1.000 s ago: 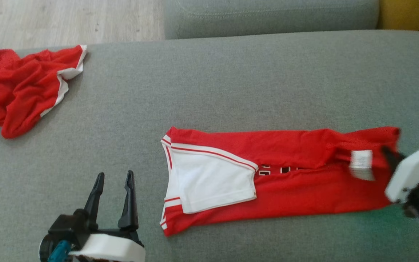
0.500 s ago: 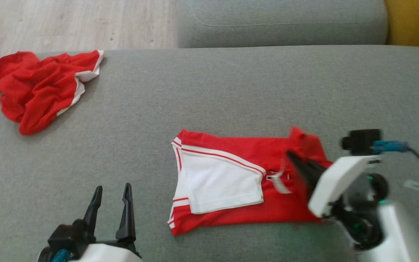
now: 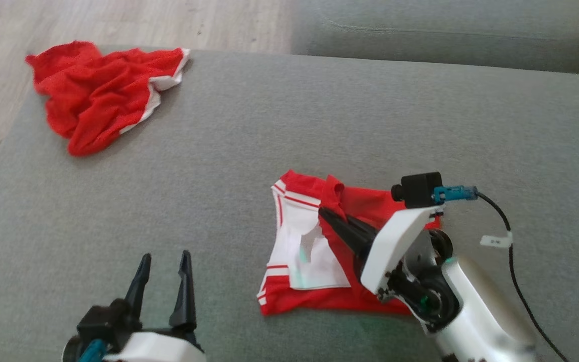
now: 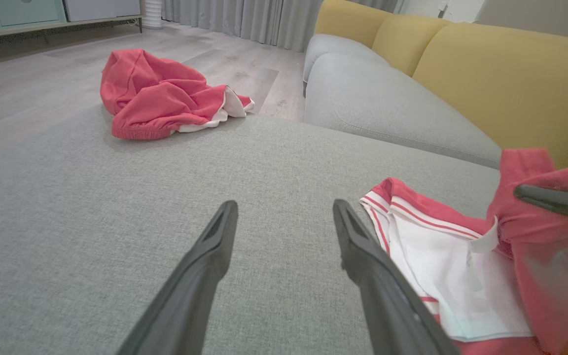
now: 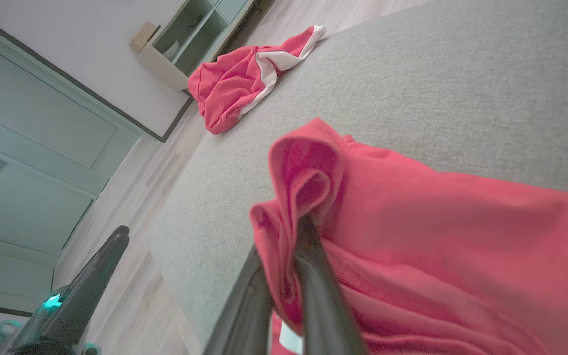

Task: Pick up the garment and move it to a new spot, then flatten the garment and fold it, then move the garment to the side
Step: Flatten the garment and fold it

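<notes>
Claws in the foreground: the left claw [image 3: 165,255], at lower left, has its fingers spread wide and empty above the grey cushion [image 3: 319,115]. The right claw [image 3: 322,211], right of centre, is closed to a narrow pinch on a raised red edge of the garment [image 3: 319,299], held over its white panel. The garment lies partly folded on the cushion. At the far left corner is a crumpled red cloth [image 3: 98,98], and beyond it the wooden floor [image 3: 118,22].
</notes>
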